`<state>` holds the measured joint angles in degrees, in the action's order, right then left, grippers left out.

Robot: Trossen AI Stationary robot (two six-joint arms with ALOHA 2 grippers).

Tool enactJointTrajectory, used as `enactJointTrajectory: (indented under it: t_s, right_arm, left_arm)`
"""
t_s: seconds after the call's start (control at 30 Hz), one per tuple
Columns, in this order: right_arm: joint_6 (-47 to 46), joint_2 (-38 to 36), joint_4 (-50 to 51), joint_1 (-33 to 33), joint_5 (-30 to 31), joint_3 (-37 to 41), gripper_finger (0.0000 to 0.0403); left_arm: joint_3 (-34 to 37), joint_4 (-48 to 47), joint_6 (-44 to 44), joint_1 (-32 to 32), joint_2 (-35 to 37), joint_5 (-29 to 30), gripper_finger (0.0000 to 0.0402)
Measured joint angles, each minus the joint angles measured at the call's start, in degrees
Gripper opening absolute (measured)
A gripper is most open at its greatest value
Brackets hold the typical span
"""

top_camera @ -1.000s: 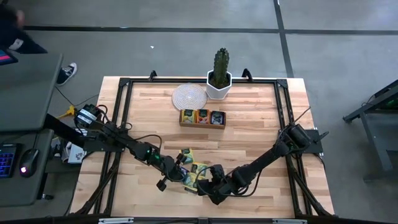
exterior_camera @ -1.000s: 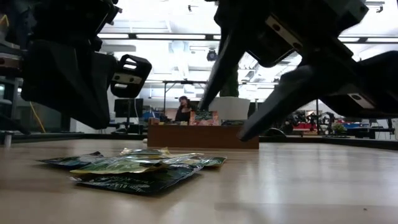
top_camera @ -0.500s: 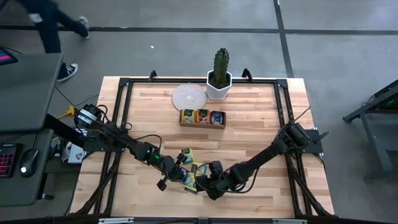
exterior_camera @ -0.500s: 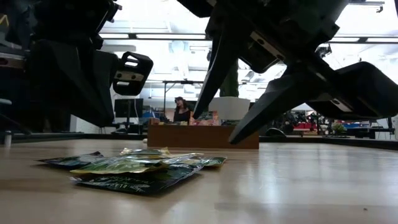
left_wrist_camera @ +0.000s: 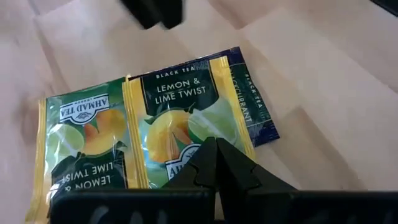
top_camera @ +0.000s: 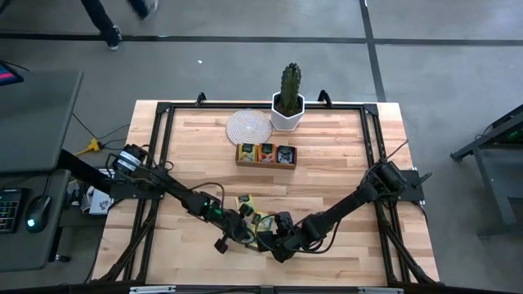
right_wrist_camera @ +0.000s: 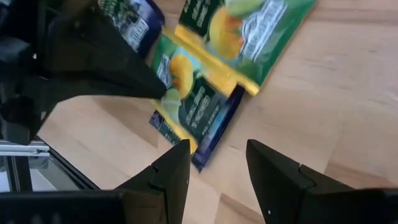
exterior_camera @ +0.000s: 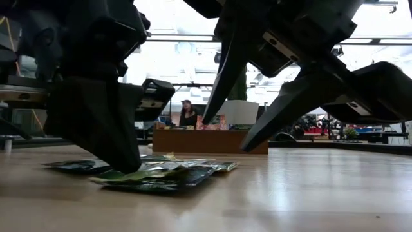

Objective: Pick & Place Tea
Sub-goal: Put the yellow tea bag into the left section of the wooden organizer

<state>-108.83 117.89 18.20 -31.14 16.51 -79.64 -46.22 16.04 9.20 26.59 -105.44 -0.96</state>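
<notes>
both grippers' fingers meet over the tea (top_camera: 249, 222): left gripper (top_camera: 243, 234) clenched, pressing the packets; right gripper (top_camera: 263, 239) spread just beside; wooden tray (top_camera: 265, 154) well beyond.

A potted cactus (top_camera: 289, 96) in a white pot stood at the far edge of the wooden table (top_camera: 343, 163). Just beside the cactus lay a round woven coaster (top_camera: 248, 126), and just in front of it sat a brown wooden tray (top_camera: 265, 155). Well beyond the cactus, a person (exterior_camera: 190, 113), perhaps seated, showed in the room.
</notes>
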Motion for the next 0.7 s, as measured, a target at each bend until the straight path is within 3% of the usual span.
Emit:
enactJointTrajectory:
  t_s: [0.7]
  right_arm:
    - [0.89,1.84,-2.28,1.66,-1.17,-0.02,0.0154]
  left_arm:
    - [0.20,1.83,-3.46,0.00,-3.09,1.37,0.0000]
